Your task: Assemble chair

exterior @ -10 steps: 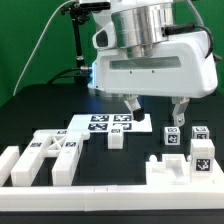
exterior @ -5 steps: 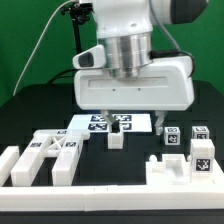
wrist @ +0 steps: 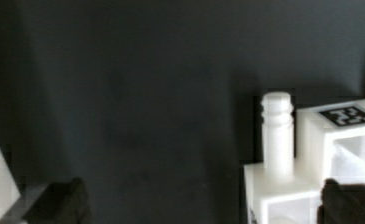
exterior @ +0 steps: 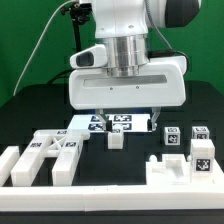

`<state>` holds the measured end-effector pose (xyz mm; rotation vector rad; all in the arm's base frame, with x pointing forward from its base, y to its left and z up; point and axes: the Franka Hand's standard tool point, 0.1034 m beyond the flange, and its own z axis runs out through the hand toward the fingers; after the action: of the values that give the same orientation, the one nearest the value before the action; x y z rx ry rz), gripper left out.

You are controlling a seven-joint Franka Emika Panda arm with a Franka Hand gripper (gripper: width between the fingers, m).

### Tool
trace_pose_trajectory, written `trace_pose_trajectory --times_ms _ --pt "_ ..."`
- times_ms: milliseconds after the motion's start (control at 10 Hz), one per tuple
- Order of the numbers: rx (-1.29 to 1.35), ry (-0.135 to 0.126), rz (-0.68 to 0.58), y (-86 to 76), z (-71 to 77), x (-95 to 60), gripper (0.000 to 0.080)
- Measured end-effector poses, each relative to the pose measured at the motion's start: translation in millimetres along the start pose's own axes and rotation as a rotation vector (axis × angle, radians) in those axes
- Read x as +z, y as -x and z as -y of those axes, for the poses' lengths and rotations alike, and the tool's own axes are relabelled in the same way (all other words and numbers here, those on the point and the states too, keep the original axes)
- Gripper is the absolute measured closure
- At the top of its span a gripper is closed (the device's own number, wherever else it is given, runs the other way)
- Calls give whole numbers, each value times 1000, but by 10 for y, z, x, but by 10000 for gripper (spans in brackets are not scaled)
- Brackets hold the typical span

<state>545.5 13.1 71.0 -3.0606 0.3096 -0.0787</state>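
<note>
White parts (exterior: pixel 52 155) lie unjoined; empty gripper (exterior: pixel 129 121), jaws apart, hovers over the table; next probably descending onto one part.

Table (exterior: pixel 30 110): matte black. Chair pieces (exterior: pixel 52 155): matte white, black-and-white square tags (codes too small to read). Marker board (exterior: pixel 110 123) behind gripper (exterior: pixel 131 118): white, same tag pattern. Gripper housing white, fingers (wrist: pixel 54 202) dark. Border rail (exterior: pixel 110 188): white. Backdrop (exterior: pixel 20 40) behind gripper: green.

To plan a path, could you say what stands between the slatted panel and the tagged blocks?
In the exterior view, one small white block, in front of the marker board.
</note>
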Motion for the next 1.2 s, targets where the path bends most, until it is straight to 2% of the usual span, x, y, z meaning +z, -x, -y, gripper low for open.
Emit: trace_pose_trajectory --times_ms 100,200,300,400,500,600,700,800,900,1000,1200 --pt "-5 1 46 90 -22 39 151" --pt "-14 6 194 328 -100 103 151" --pt "-63 13 297 456 -231 102 151" --pt "-90 31 361 584 -334 88 151" --pt "-132 42 385 648 -367 66 151" --pt "-168 33 374 662 -395 46 151" --pt "-147 31 479 751 -383 39 151" --pt "-148 33 515 692 -368 66 151" --pt "-145 31 601 741 -358 68 151" --pt "-137 36 718 773 -347 94 151" --pt "-146 67 919 696 -331 229 151"
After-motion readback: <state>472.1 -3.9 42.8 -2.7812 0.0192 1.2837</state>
